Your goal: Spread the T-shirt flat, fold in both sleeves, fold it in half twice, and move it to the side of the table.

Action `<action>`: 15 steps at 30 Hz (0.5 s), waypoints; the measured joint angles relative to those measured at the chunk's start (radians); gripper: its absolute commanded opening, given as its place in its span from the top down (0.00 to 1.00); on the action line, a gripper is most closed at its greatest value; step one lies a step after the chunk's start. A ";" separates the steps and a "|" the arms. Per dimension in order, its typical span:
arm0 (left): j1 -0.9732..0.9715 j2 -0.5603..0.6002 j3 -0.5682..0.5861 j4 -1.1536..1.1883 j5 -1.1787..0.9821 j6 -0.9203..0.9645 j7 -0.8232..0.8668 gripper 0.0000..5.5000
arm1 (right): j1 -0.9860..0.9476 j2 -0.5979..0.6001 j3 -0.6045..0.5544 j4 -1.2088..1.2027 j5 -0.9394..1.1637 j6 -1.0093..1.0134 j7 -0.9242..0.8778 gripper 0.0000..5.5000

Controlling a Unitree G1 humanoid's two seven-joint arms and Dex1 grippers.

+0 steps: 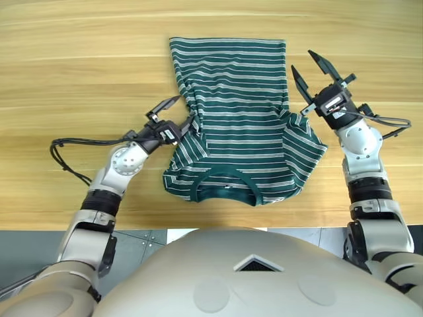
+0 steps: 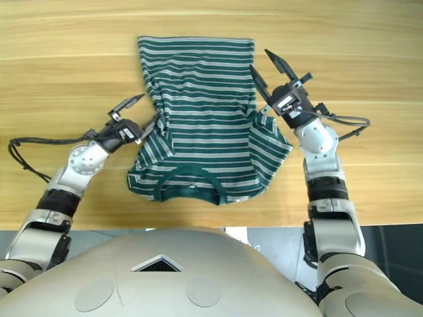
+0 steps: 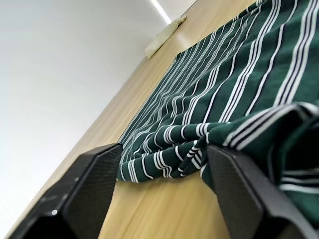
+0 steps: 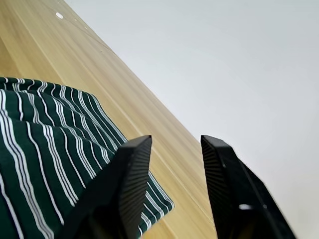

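Left gripper (image 1: 180, 111) up close: fingers (image 3: 84, 194) spread, straddling the T-shirt's (image 1: 234, 112) bunched left edge, probably to tuck that sleeve in. Right gripper (image 1: 302, 61), fingers spread too, hovers just beside the right edge. The shirt lies mid-tabletop (image 1: 79, 66), with bare wood either side.

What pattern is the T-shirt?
T-shirt: dark green with thin white stripes; clearest in the left eye view.
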 measured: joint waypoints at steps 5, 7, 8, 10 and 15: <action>-0.038 0.001 -0.008 0.021 0.026 -0.010 0.016 0.43 | 0.112 -0.123 -0.049 -0.060 -0.091 0.006 -0.022 0.67; -0.035 0.017 0.006 0.026 0.035 0.005 0.040 0.43 | 0.227 -0.225 -0.108 -0.132 -0.129 0.004 -0.022 0.67; -0.034 0.026 0.014 0.026 0.037 0.009 0.046 0.43 | 0.265 -0.251 -0.133 -0.152 -0.136 0.007 -0.024 0.67; -0.023 0.041 0.037 0.023 0.039 0.024 0.068 0.43 | 0.346 -0.289 -0.173 -0.190 -0.144 0.013 -0.029 0.67; 0.059 0.079 0.086 -0.070 0.061 0.076 0.119 0.43 | 0.334 -0.263 -0.145 -0.207 -0.170 0.043 -0.053 0.67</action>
